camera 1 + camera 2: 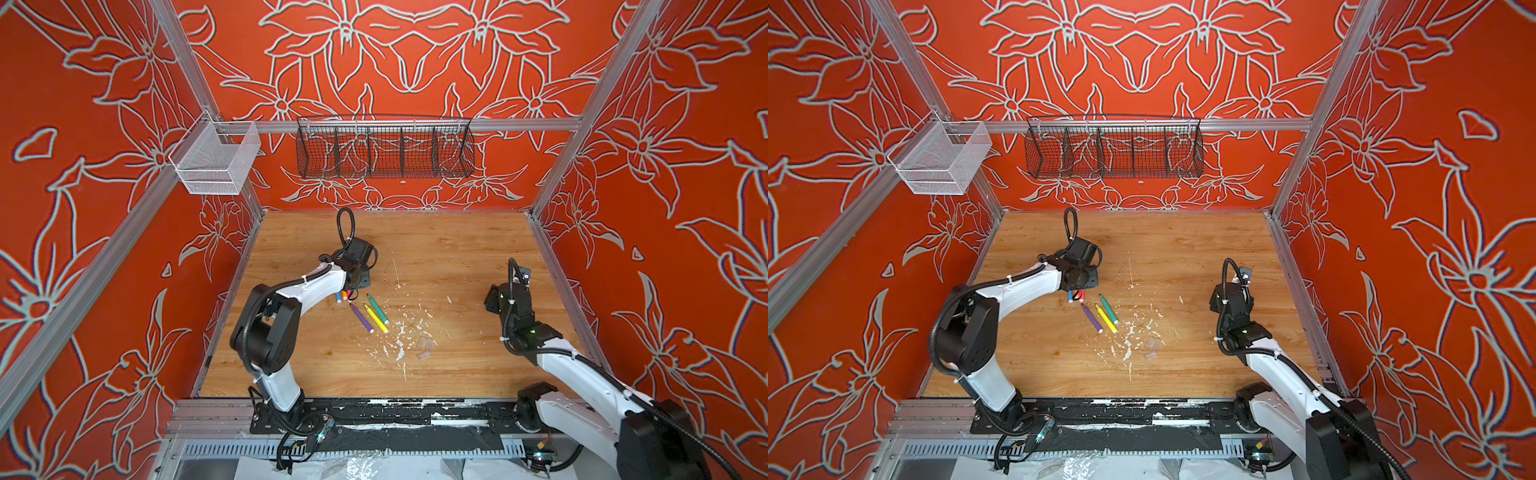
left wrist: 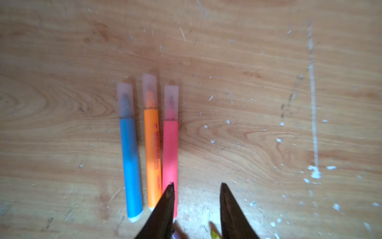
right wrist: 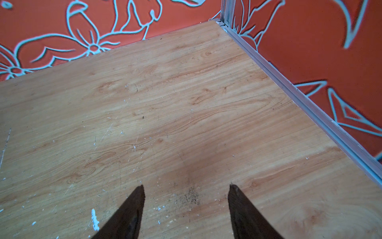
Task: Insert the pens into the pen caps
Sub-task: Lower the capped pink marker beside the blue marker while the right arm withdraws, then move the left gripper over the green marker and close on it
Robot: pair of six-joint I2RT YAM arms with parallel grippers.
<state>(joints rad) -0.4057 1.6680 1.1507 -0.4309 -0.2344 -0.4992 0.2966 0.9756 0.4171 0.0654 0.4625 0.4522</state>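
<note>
**Three pens capped, three bare at centre frame**
Left of centre in both top views, the left gripper (image 2: 196, 186) hangs narrowly parted and empty over the capped blue pen (image 2: 130, 165), orange pen (image 2: 153, 155) and pink pen (image 2: 170, 151). Just right lie the bare-tipped purple pen (image 1: 361, 318), yellow pen (image 1: 376, 318) and green pen (image 1: 378, 309), with loose pen caps (image 1: 423, 344) lower right. The right gripper (image 3: 187, 186) stands wide and empty at far right.
</note>
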